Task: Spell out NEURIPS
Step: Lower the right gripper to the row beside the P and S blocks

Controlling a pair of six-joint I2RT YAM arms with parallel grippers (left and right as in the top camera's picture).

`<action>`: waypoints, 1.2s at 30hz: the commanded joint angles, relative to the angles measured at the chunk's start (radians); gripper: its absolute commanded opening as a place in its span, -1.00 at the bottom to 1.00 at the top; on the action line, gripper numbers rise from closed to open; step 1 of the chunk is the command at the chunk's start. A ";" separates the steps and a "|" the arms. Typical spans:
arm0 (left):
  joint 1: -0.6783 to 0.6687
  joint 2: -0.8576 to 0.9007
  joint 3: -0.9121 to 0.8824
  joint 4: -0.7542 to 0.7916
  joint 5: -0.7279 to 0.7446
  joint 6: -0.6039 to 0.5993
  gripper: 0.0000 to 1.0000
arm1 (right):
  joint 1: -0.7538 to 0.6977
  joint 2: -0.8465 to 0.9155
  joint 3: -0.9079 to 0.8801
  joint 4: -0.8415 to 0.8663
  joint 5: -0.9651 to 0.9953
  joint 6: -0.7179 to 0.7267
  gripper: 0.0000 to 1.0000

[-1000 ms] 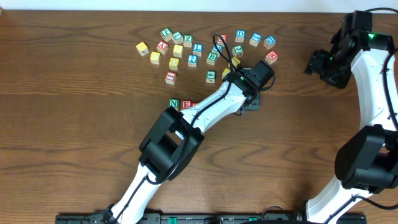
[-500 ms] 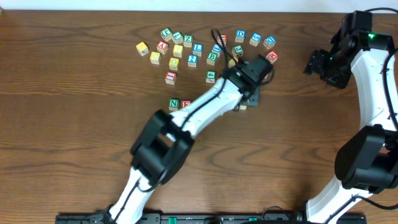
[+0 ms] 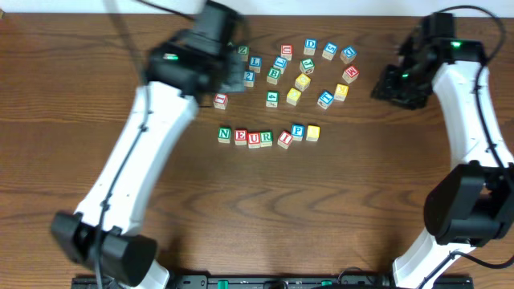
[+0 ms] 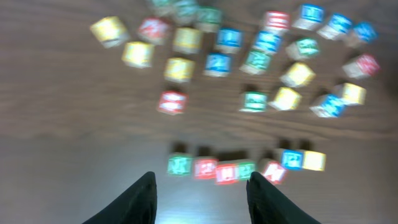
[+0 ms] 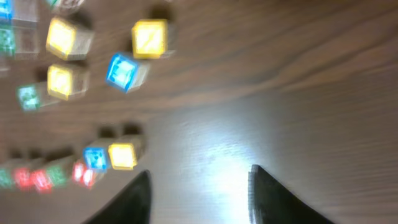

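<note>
- NEURIPS row (image 3: 266, 136) sits mid-table (image 3: 361, 201), below the loose letter cubes (image 3: 310, 46) & apart from them.
- L to R in overhead: N cube (image 3: 224, 134), E cube (image 3: 239, 137), U cube (image 3: 254, 139), R cube (image 3: 266, 138), I cube (image 3: 284, 139), P cube (image 3: 298, 131), yellow cube (image 3: 312, 132).
- N thru R run in a close line, touching or nearly so. I cube sits rotated. P & yellow are side by side, a bit farther up the frame than the rest.
- Left gripper (image 4: 200, 180): wrist cam shows fingers spread wide w/ nothing btw them. The row shows beyond the tips, blurred.
- Left arm (image 3: 152, 136) is blurred in overhead. Its far end is over the left part of the loose cubes & covers some. The pincer itself can't be made out there.
- Right gripper (image 5: 199, 177): fingers wide apart, empty, bare wood below.
- In overhead it's at the right side of the table, right of the loose cubes, well apart from the row.
- Right wrist cam: yellow & P cubes show at left, blurred.
</note>
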 commanded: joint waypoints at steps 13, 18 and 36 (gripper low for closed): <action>0.372 -0.015 -0.004 -0.134 -0.002 0.110 -0.07 | 0.360 -0.021 -0.031 -0.060 0.025 0.061 -0.98; 0.382 0.002 -0.004 -0.133 -0.002 0.109 -0.07 | 0.476 -0.021 -0.130 0.034 0.117 0.198 -0.98; 0.381 0.015 -0.004 -0.134 -0.001 0.109 -0.07 | 0.543 0.136 -0.208 0.168 0.199 0.314 -0.98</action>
